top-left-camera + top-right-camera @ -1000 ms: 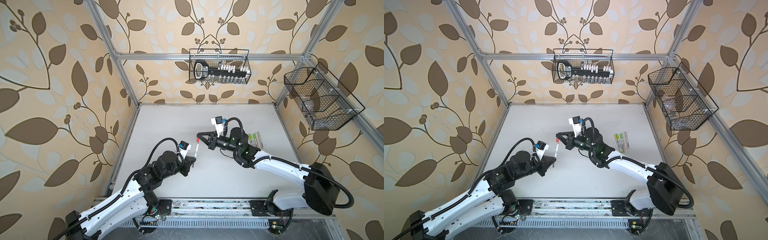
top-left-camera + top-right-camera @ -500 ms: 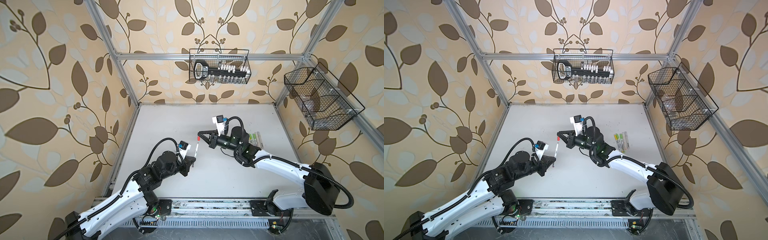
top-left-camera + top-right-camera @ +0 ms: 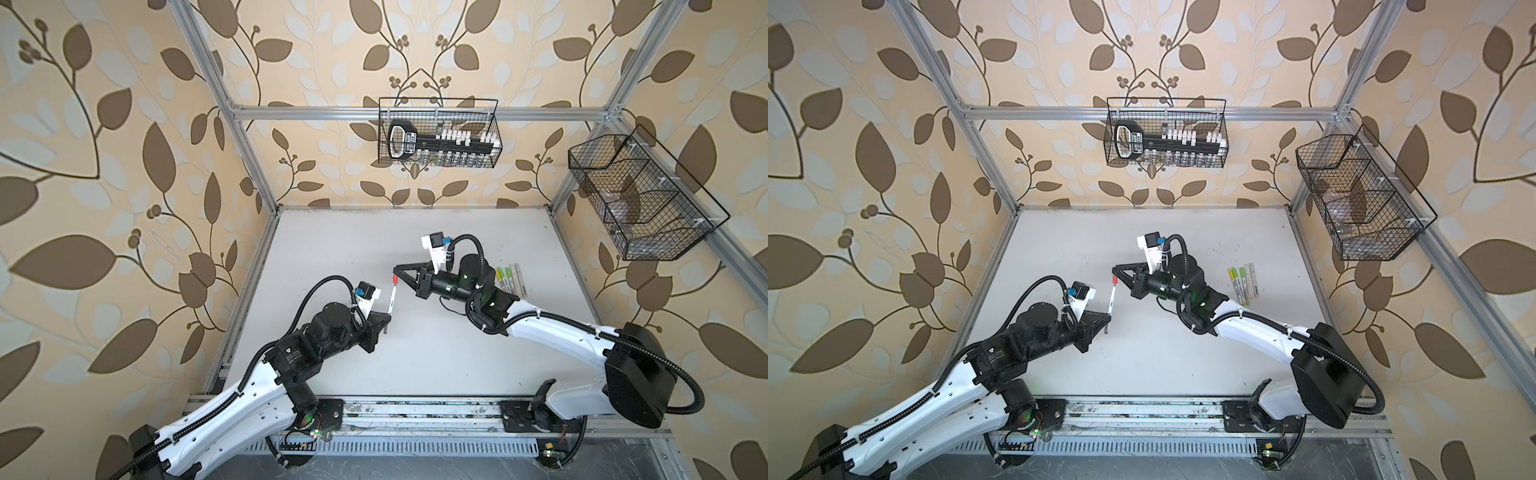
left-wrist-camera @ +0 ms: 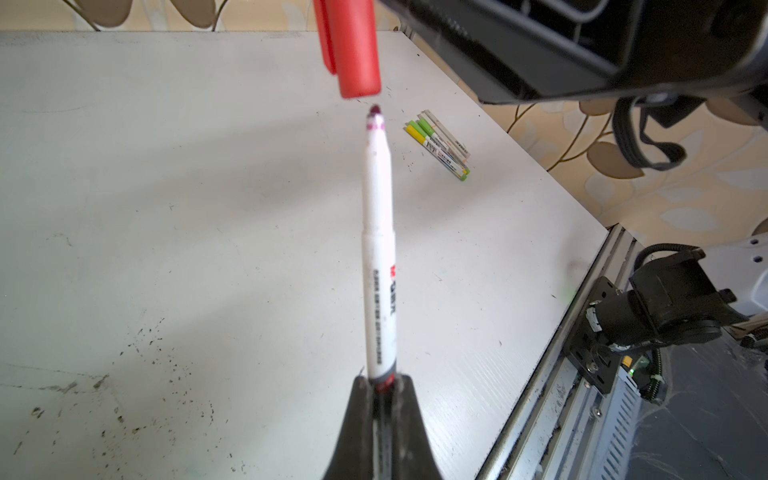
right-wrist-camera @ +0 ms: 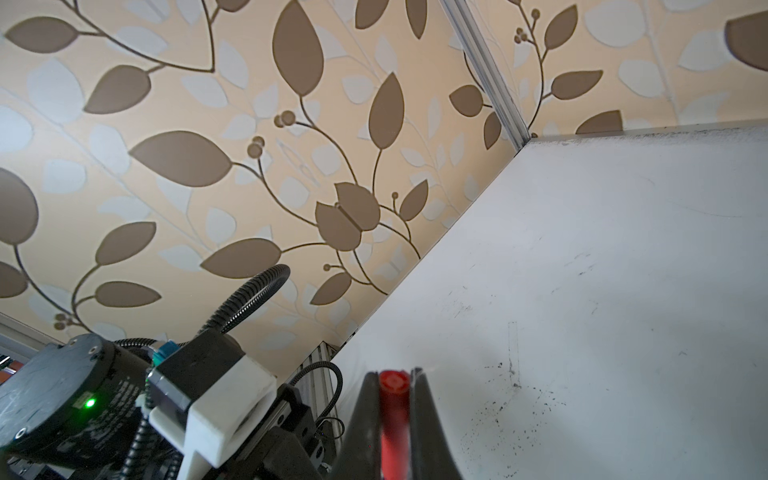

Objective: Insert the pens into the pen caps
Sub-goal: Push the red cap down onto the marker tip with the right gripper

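My left gripper [image 3: 387, 320] [image 3: 1107, 323] [image 4: 382, 380] is shut on the lower end of a thin white pen [image 3: 392, 298] [image 3: 1111, 302] [image 4: 378, 249], which slants up from the jaws. Its dark red tip points at the open mouth of a red pen cap [image 3: 395, 279] [image 3: 1114, 281] [image 4: 353, 54] [image 5: 392, 415], a small gap short of it. My right gripper [image 3: 397, 272] [image 3: 1115, 271] [image 5: 394, 376] is shut on that cap, above the table's middle. Several capped pens [image 3: 510, 279] [image 3: 1244, 283] [image 4: 440, 149] lie side by side at the right, with lime green, yellow and pale grey caps.
A wire basket [image 3: 438, 137] with a black tool hangs on the back wall. A second wire basket [image 3: 640, 195] hangs on the right wall. An aluminium rail [image 3: 415, 409] runs along the table's front edge. Dark specks mark the white table [image 3: 415, 232].
My right gripper has edged slightly left with the red cap, toward the pen's tip. The left arm and its pen have hardly moved.
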Robot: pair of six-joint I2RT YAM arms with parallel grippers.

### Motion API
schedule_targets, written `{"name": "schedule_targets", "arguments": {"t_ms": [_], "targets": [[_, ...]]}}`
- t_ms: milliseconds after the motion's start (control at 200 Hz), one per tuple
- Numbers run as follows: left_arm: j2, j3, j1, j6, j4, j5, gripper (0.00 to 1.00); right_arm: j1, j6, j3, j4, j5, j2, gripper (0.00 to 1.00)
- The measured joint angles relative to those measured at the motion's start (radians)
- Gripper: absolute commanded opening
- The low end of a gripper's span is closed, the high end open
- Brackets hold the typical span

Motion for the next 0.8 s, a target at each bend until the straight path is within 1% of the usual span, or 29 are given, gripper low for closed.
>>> {"name": "schedule_targets", "arguments": {"t_ms": [580, 800], "targets": [[-0.029, 0.0, 0.0, 0.0, -0.008, -0.024, 0.0, 0.033, 0.009, -0.004, 0.034, 0.002, 0.011, 0.05], [-0.047, 0.0, 0.0, 0.006, -0.027, -0.046, 0.0, 0.058, 0.031, -0.046, 0.08, 0.043, 0.01, 0.05]]}}
